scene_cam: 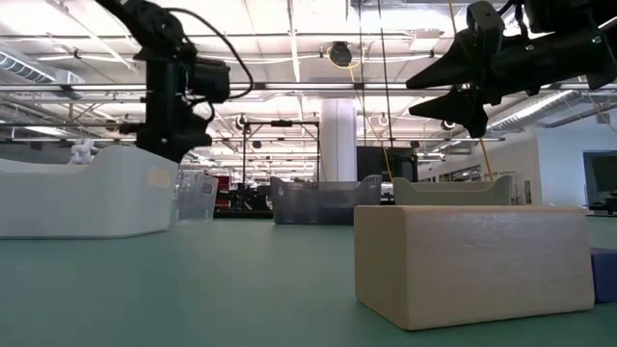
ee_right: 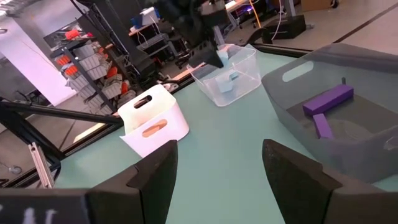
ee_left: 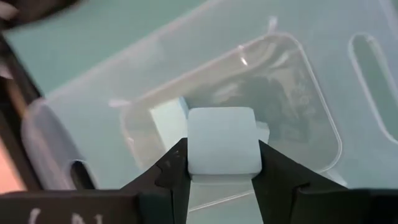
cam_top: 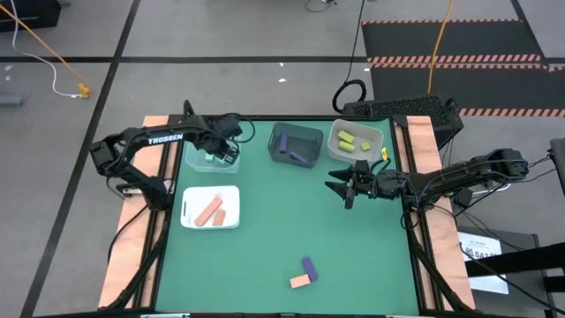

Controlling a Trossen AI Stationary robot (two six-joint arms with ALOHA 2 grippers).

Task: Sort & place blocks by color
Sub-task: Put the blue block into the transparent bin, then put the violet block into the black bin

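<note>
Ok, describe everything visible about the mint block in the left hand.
The mint block is a pale, matte cube with rounded edges and a plain top face. The left hand is shut on it, one finger on each side, holding it level above the clear bin. Another mint piece lies inside the bin.

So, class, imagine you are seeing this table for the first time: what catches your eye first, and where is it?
The left gripper stands out, holding a mint block over the clear bin at the table's far left. The right gripper hangs open in front of the bin of yellow-green blocks. Near the front edge lie an orange block and a purple block, not yet sorted.
</note>
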